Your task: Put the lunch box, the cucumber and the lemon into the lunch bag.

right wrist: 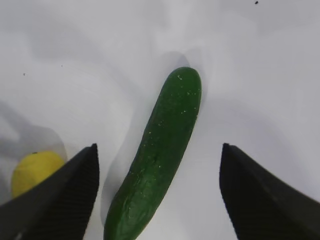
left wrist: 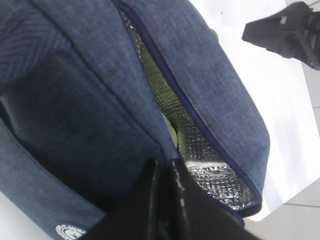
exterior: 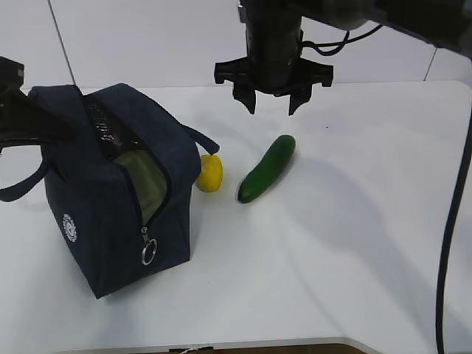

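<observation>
Exterior view shows a white table (exterior: 354,243) with the lunch bag (exterior: 110,199) standing at the left, a boxy dark navy fabric bag with loop handles. Its zippered end faces the camera and stands open, and a pale green surface shows through the gap; that looks like the lid of the lunch box (exterior: 136,173) inside the bag, though little of it is visible. A silver ring pull (exterior: 149,253) hangs at the bottom of the zipper. Low on the bag's left face sits a small round white logo (exterior: 70,227); any lettering in it is too small to read, and in the left wrist view only its edge shows.

Right of the bag the cucumber (exterior: 267,168) lies flat on the table, dark green and angled from near left to far right. The lemon (exterior: 210,174) rests between the two, just beside the bag's far corner and clear of the cucumber.

The right gripper (exterior: 273,102) hangs above the far end of the cucumber with its jaws spread wide and nothing in them; in the right wrist view the cucumber runs up between the two fingers, untouched.

The left gripper (left wrist: 165,200) has its jaws pressed together on the bag's fabric near the open top, silver foil lining (left wrist: 210,175) showing just beyond.
</observation>
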Robot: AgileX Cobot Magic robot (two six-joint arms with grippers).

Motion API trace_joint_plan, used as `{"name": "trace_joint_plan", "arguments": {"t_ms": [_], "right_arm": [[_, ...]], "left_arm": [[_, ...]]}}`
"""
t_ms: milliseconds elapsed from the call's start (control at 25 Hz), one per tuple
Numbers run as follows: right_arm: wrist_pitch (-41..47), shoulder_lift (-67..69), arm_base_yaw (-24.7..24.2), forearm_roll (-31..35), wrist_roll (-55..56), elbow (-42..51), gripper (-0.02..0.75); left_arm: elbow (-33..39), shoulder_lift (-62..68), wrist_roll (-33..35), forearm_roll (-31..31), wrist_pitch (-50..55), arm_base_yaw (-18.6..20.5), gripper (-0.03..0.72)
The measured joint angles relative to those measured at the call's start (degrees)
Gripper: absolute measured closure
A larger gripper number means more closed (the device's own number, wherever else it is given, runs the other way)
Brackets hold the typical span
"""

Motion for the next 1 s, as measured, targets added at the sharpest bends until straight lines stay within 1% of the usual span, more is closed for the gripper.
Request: {"name": "trace_joint_plan", "arguments": {"t_ms": [160,280,640,1000], "right_arm": [[0.0,1.0,-0.3,-0.6,0.1,0.0,0.154],[0.0,2.2,-0.4,-0.6,0.3,0.0,0.130],[-0.1,3.9,-1.7,-0.2,10.3,0.0,0.130],[-0.2,6.5,-4.2,3.6,11.9,0.0,0.138]], "left_arm": [[0.0,0.0,0.0,0.0,0.1,0.0,0.698],[0.0,0.0,0.0,0.0,0.1,0.0,0.698],[0.0,0.0,0.0,-0.2,0.4,0.0,0.698],[0.0,0.0,0.0,-0.2,0.4,0.0,0.698]]}}
